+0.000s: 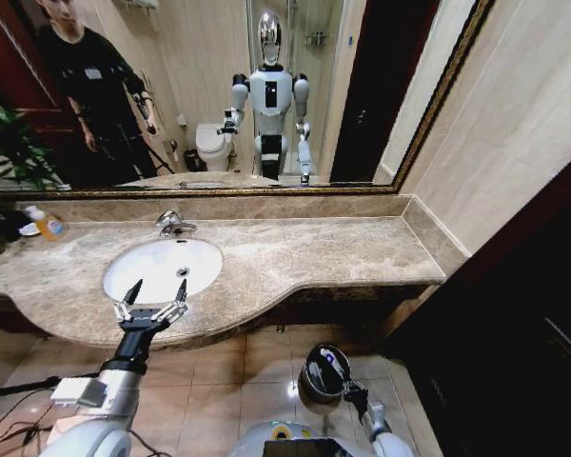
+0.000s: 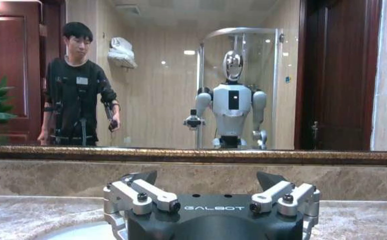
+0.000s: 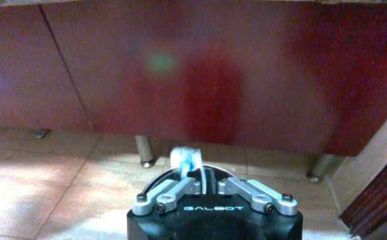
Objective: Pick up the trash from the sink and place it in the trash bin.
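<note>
The blue-printed white packet (image 3: 187, 161) is clamped between the closed fingers of the right gripper (image 3: 205, 186), low in the head view's lower centre. It hangs over the round black trash bin with the shiny rim (image 1: 320, 375). The white oval sink (image 1: 162, 268) sits left of centre in the beige marble bench (image 1: 333, 252). The left gripper (image 1: 152, 303), fingers spread apart, hovers at the sink's near edge. Released off-centre, the light packet could glance off the rim onto the floor tiles (image 1: 257, 367).
</note>
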`<state>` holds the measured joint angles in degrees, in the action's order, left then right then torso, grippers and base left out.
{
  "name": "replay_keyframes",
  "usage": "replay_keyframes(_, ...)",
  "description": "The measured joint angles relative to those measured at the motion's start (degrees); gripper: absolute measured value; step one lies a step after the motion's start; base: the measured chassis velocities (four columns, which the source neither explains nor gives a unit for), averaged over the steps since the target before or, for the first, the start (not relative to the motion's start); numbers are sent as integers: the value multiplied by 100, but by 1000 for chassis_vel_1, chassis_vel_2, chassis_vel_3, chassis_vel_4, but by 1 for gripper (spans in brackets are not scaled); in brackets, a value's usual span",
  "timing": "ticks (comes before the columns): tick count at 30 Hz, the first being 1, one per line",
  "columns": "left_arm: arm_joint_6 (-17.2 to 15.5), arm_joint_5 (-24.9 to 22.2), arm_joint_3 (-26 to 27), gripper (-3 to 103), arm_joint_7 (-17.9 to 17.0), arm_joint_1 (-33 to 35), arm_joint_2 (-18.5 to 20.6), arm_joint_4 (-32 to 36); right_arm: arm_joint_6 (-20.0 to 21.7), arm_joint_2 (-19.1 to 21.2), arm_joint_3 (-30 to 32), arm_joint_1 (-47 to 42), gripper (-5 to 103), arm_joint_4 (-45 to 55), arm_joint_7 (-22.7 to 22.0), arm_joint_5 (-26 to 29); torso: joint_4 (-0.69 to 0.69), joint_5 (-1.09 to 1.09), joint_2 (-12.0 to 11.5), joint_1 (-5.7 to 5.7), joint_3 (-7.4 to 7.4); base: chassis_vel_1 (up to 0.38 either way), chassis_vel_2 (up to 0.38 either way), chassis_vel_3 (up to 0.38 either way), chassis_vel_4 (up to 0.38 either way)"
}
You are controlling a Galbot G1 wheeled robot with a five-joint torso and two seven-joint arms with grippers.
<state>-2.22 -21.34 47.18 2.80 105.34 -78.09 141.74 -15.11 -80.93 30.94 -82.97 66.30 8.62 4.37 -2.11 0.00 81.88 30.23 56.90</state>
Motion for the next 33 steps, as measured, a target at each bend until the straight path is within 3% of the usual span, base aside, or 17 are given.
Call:
replay_keyframes(1,0,0,0,100,0,0,0,0,-20,-5,-4,8,17,-9,-65,0,0,0,0,0,0,0,0,0,0)
replay_keyframes(3,0,0,0,100,0,0,0,0,-30,-12,-8,14,17,-14,-120,0,0,0,0,0,0,0,0,0,0)
replay_keyframes(9,0,0,0,100,0,0,0,0,-46,-32,-17,11,44,7,-276,0,0,0,0,0,0,0,0,0,0)
replay_keyframes(12,0,0,0,100,0,0,0,0,-46,-40,-19,1,50,25,-286,0,0,0,0,0,0,0,0,0,0)
replay_keyframes(13,0,0,0,100,0,0,0,0,-46,-43,-21,-10,61,43,-289,1,0,0,0,0,0,0,0,0,0)
replay_keyframes(15,0,0,0,100,0,0,0,0,-46,-46,-23,-13,61,47,-290,2,0,0,0,0,0,0,0,0,0)
replay_keyframes(22,0,0,0,100,0,0,0,0,-45,-80,-34,-19,93,51,-304,2,0,0,0,0,0,0,0,0,0)
replay_keyframes(33,0,0,0,100,0,0,0,1,-43,-76,-33,-41,100,132,-347,7,0,0,0,0,0,0,0,0,0)
